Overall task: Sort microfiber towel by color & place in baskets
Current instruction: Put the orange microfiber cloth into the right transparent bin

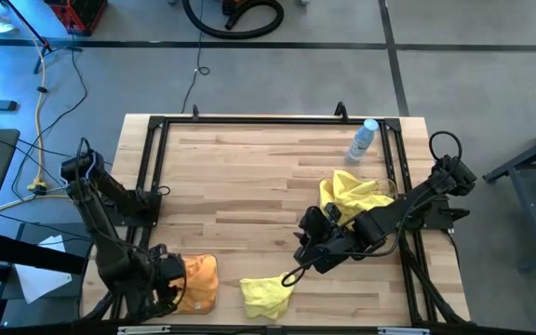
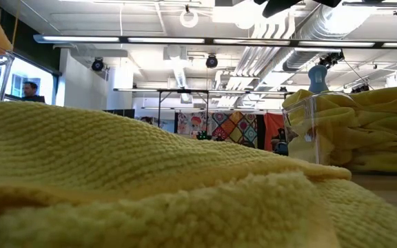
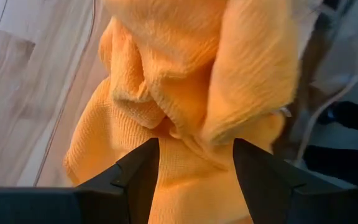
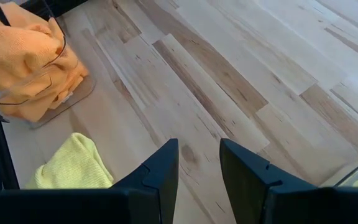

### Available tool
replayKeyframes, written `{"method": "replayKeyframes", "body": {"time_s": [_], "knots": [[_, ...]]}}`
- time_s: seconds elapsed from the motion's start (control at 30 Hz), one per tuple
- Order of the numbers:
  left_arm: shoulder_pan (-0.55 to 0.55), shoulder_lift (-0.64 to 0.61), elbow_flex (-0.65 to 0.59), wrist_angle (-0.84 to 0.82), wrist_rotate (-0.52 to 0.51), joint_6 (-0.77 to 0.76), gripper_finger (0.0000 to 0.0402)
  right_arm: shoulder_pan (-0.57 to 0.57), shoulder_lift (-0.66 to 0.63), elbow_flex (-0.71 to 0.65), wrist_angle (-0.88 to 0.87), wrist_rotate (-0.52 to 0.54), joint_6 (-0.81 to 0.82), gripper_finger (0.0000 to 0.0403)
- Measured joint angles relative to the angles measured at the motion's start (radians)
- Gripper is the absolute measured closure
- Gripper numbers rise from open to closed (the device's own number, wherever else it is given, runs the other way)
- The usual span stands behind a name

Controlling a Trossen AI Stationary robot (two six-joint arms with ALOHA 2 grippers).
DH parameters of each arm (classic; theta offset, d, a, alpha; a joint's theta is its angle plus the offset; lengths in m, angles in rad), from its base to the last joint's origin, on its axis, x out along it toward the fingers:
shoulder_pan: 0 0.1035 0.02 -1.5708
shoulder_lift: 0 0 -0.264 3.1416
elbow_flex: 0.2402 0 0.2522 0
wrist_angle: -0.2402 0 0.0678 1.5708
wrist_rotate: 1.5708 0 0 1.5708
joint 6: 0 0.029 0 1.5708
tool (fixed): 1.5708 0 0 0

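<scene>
Roughly, taking the pale wooden slatted table [image 1: 249,186] as the landmark:

Around: a small clear bottle with a blue cap [image 1: 363,140] stands near the table's far right corner; a black metal frame [image 1: 249,119] runs along its edges. Close to the low camera, a yellow cloth fills most of that picture.

Count: two clear plastic baskets; one loose yellow towel; orange and yellow towels heaped in the baskets (too bunched to count).

Orange basket [image 1: 196,282]: at the table's near left corner, holding crumpled orange microfiber towels [image 4: 17,56].

Yellow basket [image 1: 366,197]: on the table's right side, nearer than the bottle, piled with rumpled yellow microfiber towels [image 1: 352,193].

Loose yellow towel [image 1: 266,294]: bunched on the table's near edge, between the baskets.

Left gripper [image 3: 194,165]: over the orange basket, fingers spread apart with orange cloth between them; whether they grip it cannot be told.

Right gripper [image 4: 199,158]: above bare table beyond the loose yellow towel, fingers a little apart, nothing between them.
</scene>
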Motion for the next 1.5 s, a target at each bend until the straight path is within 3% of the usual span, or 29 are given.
{"method": "replayKeyframes", "body": {"time_s": [0.47, 0.77, 0.9, 1.1, 1.5], "knots": [[0.032, 0.208, 0.0, 0.039, 0.002, 0.13, 0.0211, 0.0, 0.0, 0.0, 0.0, 0.0, 0.0, 0.0289], [0.097, 0.228, 0.0, 0.169, -0.038, 0.22, 0.0211, 0.0, 0.0, 0.0, 0.0, 0.0, 0.0, 0.0289], [0.123, 0.228, 0.0, 0.186, -0.003, 0.26, 0.0211, 0.0, 0.0, 0.0, 0.0, 0.0, -0.001, 0.0289], [0.137, 0.192, 0.0, 0.177, 0.071, 0.257, 0.0211, 0.0, 0.0, 0.0, -0.004, 0.0, -0.013, 0.0289], [0.136, -0.038, 0.0, 0.019, 0.05, 0.216, 0.0211, 0.0, 0.0, 0.0, -0.004, -0.008, -0.014, 0.0289]]}}
